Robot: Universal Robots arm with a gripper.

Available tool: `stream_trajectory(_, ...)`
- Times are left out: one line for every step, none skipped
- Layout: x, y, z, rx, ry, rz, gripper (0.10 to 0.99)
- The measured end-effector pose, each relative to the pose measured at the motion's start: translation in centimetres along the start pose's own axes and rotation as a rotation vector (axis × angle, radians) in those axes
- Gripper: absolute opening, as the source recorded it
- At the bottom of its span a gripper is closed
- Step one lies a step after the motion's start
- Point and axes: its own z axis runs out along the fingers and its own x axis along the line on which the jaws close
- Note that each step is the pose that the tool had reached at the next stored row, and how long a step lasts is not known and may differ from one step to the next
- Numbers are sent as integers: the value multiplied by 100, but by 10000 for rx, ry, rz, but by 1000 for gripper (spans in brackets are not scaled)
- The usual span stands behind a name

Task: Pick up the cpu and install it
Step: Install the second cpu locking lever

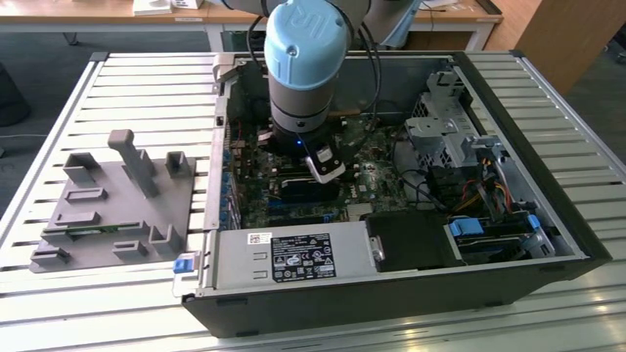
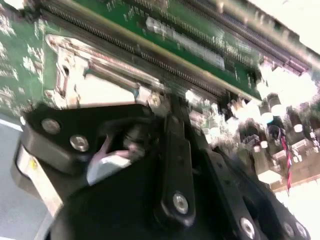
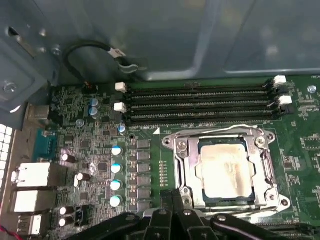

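The cpu (image 3: pixel 224 167), a silver-grey square with a smudged top, lies flat in the motherboard socket, ringed by the socket's metal frame (image 3: pixel 180 165). In the first wrist view my gripper (image 3: pixel 175 201) sits just beside the socket's edge, its black fingers pressed together with nothing between them. The second wrist view has the gripper's black links (image 2: pixel 172 150) close over the shiny socket frame (image 2: pixel 100 85). In the exterior view the arm reaches straight down into the open computer case, with the gripper (image 1: pixel 318 167) low over the dark socket (image 1: pixel 296 189).
Memory slots (image 3: pixel 200 102) run along the socket's far side, with small capacitors (image 3: pixel 116 167) beside it. The case walls (image 1: pixel 547 161), a drive cage (image 1: pixel 445 132), cables (image 1: pixel 479 194) and the power supply (image 1: pixel 284 257) hem the board in. A grey fixture block (image 1: pixel 113 205) lies at the exterior view's left.
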Motion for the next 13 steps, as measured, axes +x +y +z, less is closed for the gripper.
stream_trajectory(0, 1, -1, -4, 0, 0, 106)
stream_trajectory(0, 3, -6, -6, -1, -1, 106)
stream_trajectory(0, 9, -24, -6, 0, -1, 106)
stream_trajectory(1, 18, -49, -7, 0, -1, 106)
stream_trajectory(2, 28, -78, -6, 1, -1, 106)
stream_trajectory(2, 38, -108, -7, 1, -2, 106)
stream_trajectory(3, 49, -138, -8, 1, -1, 106)
stream_trajectory(4, 59, -167, -5, 2, 0, 106)
stream_trajectory(4, 67, -187, -7, 2, 0, 106)
stream_trajectory(5, 75, -212, -7, 1, 0, 106)
stream_trajectory(5, 85, -238, -9, 0, -1, 106)
stream_trajectory(6, 96, -270, -8, 0, 0, 106)
stream_trajectory(6, 108, -305, -9, 0, -1, 106)
